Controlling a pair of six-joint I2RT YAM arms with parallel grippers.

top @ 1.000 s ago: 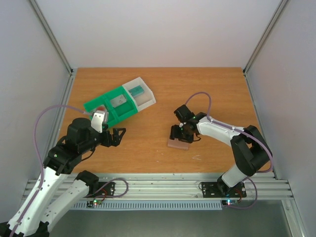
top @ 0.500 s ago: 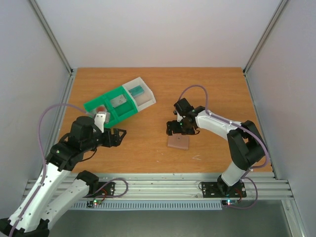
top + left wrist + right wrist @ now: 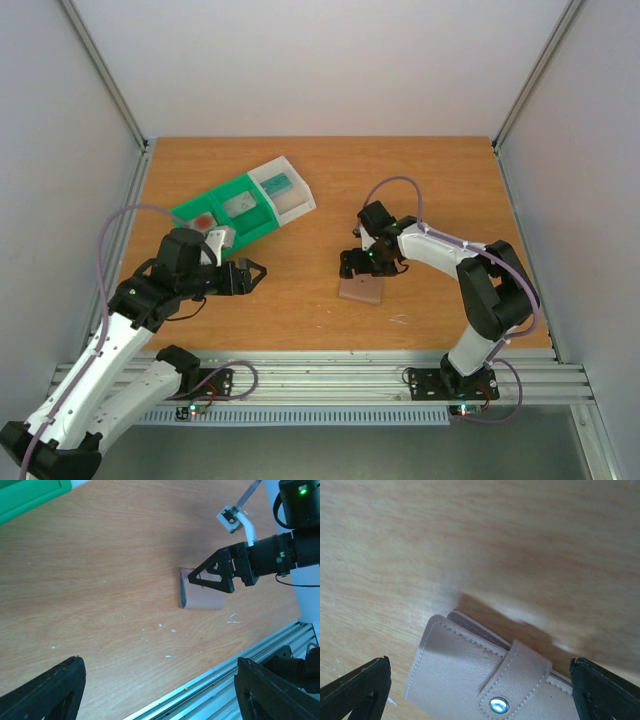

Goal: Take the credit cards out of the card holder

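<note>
The card holder (image 3: 360,289) is a small pinkish-beige wallet, closed, its snap strap fastened, lying flat on the table right of centre. It also shows in the left wrist view (image 3: 200,597) and the right wrist view (image 3: 465,675). My right gripper (image 3: 362,264) is open just above the holder's far edge, its jaws wide apart on either side of it (image 3: 480,695). My left gripper (image 3: 246,272) is open and empty over bare table, left of the holder. A pale card with a red blotch (image 3: 204,220) and a teal card (image 3: 278,184) lie in the tray.
A green-and-white compartment tray (image 3: 262,218) lies at the back left, its green corner showing in the left wrist view (image 3: 30,497). Metal rails (image 3: 320,378) run along the near table edge. White walls and metal posts close in the sides and back.
My right gripper has opened wider just above the card holder; the holder stays where it was. My left arm has swung right towards the table's middle, still open.
</note>
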